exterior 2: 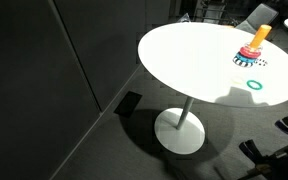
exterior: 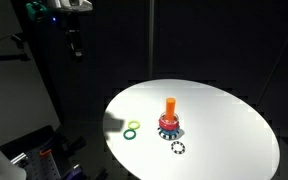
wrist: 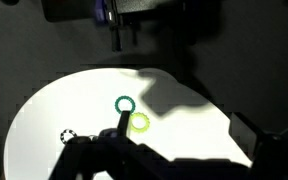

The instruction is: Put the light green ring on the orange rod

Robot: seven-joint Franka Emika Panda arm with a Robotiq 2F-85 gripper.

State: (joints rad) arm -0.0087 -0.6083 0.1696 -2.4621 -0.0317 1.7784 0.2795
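A white round table (exterior: pixel 234 120) under a hard pool of light: the light green ring (exterior: pixel 134 125) lies flat near the edge closest to the arm, well apart from the orange rod (exterior: pixel 170 106), which stands upright towards the middle of the top with red and blue rings (exterior: pixel 169 128) stacked at its foot. A darker green ring (exterior: pixel 131 134) lies just beside your target on its edge side. In the wrist view the pair sit so close that you cannot tell whether they touch. A black-and-white toothed ring (exterior: pixel 178 149) lies on the near side of the rod. The gripper (exterior: pixel 74 42) hangs high above the table's edge with nothing in it, and its fingers are spread wide. The ring looks thin, light and probably stiff plastic, so expect it to skate across the smooth top at a glancing touch and to need little squeeze. Its low profile leaves you little to catch from outside, so a likely hold is across the band, with one finger inside the hole and one outside. Take that hold on the rod-facing side, away from the darker ring, and keep the ring level for threading.
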